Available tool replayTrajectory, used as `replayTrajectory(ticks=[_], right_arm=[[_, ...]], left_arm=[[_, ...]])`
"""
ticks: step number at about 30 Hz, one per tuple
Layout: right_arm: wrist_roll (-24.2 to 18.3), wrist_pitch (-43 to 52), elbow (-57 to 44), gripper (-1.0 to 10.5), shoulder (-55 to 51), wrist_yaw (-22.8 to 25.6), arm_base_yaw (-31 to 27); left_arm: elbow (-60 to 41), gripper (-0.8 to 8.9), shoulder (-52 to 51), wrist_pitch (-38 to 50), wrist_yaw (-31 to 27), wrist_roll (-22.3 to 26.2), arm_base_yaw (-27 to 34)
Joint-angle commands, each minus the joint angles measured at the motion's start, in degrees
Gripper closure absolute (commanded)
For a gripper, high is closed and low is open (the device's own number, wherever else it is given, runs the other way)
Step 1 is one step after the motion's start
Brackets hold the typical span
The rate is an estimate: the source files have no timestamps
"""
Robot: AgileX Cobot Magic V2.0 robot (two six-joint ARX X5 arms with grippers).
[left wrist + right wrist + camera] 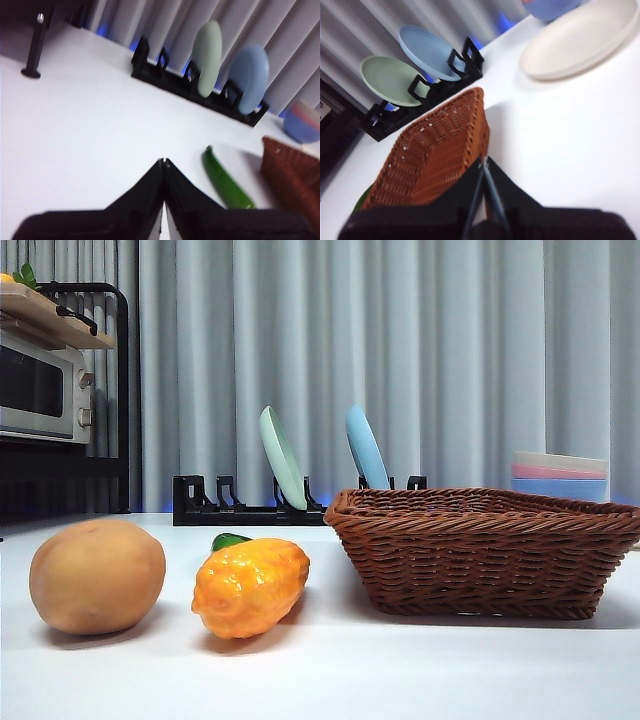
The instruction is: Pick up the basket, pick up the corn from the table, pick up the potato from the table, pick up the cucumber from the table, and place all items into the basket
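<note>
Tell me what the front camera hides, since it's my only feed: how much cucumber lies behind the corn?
Observer: The left wrist view shows the whole cucumber, long, slim, lying flat on the table.
Operator: Is it touching the basket?
Observer: No, bare white separates it from the basket.
Operator: Grippers?
Observer: The left gripper is shut, holding nothing.
Operator: And the right?
Observer: The right gripper is shut too, held back from the basket.
</note>
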Motion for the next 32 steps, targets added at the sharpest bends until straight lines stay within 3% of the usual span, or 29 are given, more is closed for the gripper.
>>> replayTrajectory(ticks=[1,10,17,27,30,32], right_arm=[[-1.38,0.42,2.75,9.6,3.30,0.04,0.07],[-12.39,-0.15,15.34,9.6,19.98,-0.13,0.07],[-18.03,-5.68,28.50,9.6,35.04,-0.68,0.07],[-27.06,-21.38,43.65,9.4,52.92,-13.79,0.02],[-27.56,-22.47,45.35,8.2,56.24,-15.06,0.02],[-27.45,-22.10,45.62,6.5,57.86,-14.91,0.02]], left_arm=[[3.54,8.21,1.70,0.37,0.17,0.90,0.17],[18.21,8.22,15.63,-4.33,0.50,12.76,0.17],[30.53,8.22,31.71,-9.73,8.17,16.41,0.17],[40.00,8.16,50.25,-14.45,23.96,17.66,0.07],[40.63,7.71,53.02,-14.58,25.75,17.90,0.02],[40.63,5.94,53.92,-14.58,25.44,17.88,-0.11]])
